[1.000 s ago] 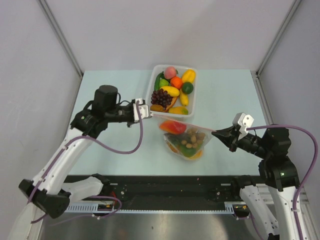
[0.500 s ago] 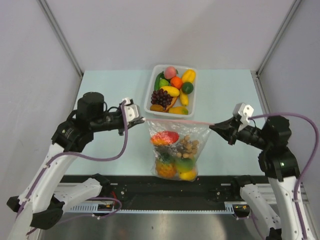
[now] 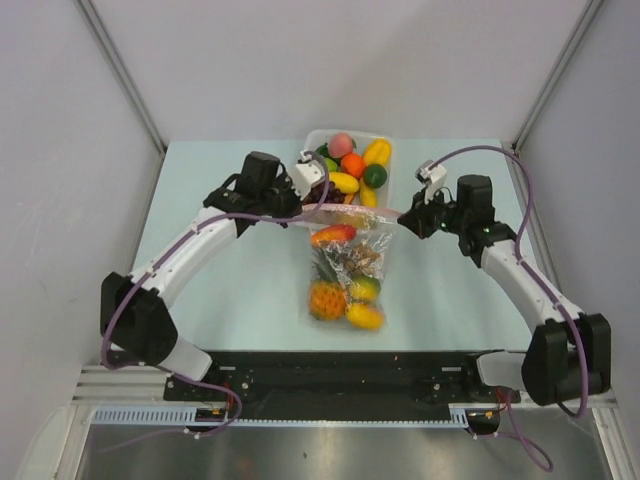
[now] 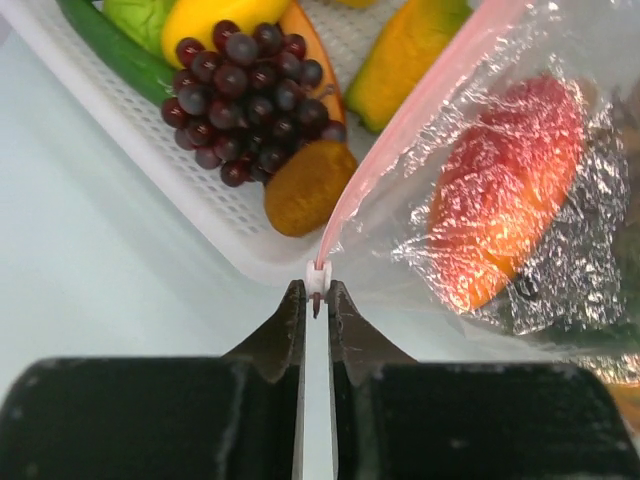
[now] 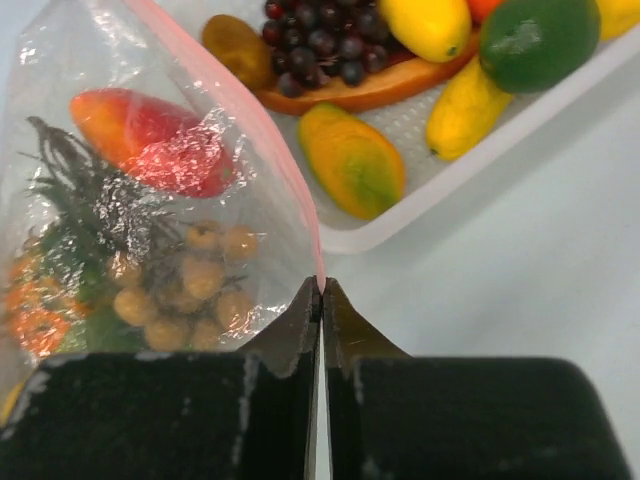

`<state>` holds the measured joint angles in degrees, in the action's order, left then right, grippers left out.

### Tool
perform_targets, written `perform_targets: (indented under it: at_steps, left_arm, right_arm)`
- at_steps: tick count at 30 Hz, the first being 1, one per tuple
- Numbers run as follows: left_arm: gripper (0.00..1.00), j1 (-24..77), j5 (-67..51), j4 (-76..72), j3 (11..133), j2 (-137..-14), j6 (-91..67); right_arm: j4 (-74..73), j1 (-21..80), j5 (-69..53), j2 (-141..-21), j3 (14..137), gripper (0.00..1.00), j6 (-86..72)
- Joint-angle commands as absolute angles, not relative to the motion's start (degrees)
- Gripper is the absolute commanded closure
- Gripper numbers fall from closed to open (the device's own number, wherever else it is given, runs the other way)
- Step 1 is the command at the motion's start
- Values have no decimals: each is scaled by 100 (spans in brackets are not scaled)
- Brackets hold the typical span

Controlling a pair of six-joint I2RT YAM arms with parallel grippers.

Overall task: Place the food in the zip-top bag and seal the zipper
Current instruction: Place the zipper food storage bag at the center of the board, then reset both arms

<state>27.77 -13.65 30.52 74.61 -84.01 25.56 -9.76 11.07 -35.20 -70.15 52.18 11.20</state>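
While my left pincer (image 4: 316, 292) and right pincer (image 5: 321, 288) are staying clenched on the zipper's (image 3: 350, 211) ends, I'm pulling the filled bag (image 3: 352, 270) taut, its mouth now reaching the tray (image 3: 345, 132); sealing is still pending.

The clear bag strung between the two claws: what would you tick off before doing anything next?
1. Left claw gripping one end of the zipper: ok, shut on it.
2. Right claw gripping the other end: ok, shut on it.
3. Zipper pulled straight between the claws: ok.
4. Zipper pressed closed along its whole length: cannot tell.
5. Food inside the zip-top bag: ok, the pineapple and the red-yellow piece show through the plastic.
6. White tray emptied: not ok, the grapes and other pieces lie in it.
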Motion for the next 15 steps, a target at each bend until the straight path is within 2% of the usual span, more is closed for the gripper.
perform_targets:
  at_steps: [1, 2, 3, 4, 5, 6, 7, 8, 10, 11, 14, 15]
  left_arm:
    - [87, 2505, -1274, 2365, 8077, -8692, 1794]
    - [75, 2461, -1448, 2356, 8095, -8710, 1741]
    - [68, 2444, -1537, 2355, 8121, -8675, 1636]
    - [59, 2426, -1616, 2390, 8130, -8640, 1600]
    - [37, 2417, -1661, 2443, 8147, -8605, 1556]
    - [22, 2408, -1635, 2617, 8234, -8500, 1443]
    - [3, 2373, -1626, 2732, 8305, -8456, 1389]
    - [0, 2330, -1600, 2838, 8384, -8394, 1310]
    - [0, 2129, -1722, 3189, 8621, -8192, 1082]
    - [0, 2023, -1792, 3286, 8709, -8104, 994]
    - [0, 1531, -2363, 3620, 8947, -7805, 686]
    - [0, 1442, -2469, 3891, 9104, -7761, 677]
  right_arm:
    - [-158, 985, -3243, -7505, 5905, 88, 870]
    - [-202, 967, -3252, -7558, 6072, 77, 853]
    - [-228, 941, -3243, -7628, 6143, 58, 809]
    - [-255, 923, -3226, -7629, 6213, 50, 782]
    - [-351, 888, -3269, -7620, 6318, 42, 739]
    - [-404, 801, -3278, -7542, 6380, 30, 677]
    - [-456, 730, -3296, -7480, 6424, 26, 503]
    - [-605, 642, -3331, -7410, 6521, 21, 431]
    - [-764, 335, -3462, -7129, 6583, 15, 186]
    - [-930, 221, -3515, -7032, 6609, 8, 132]
    - [-1456, -324, -3595, -6584, 6732, 0, 44]
    - [-1624, -464, -3630, -6487, 6776, 0, 53]
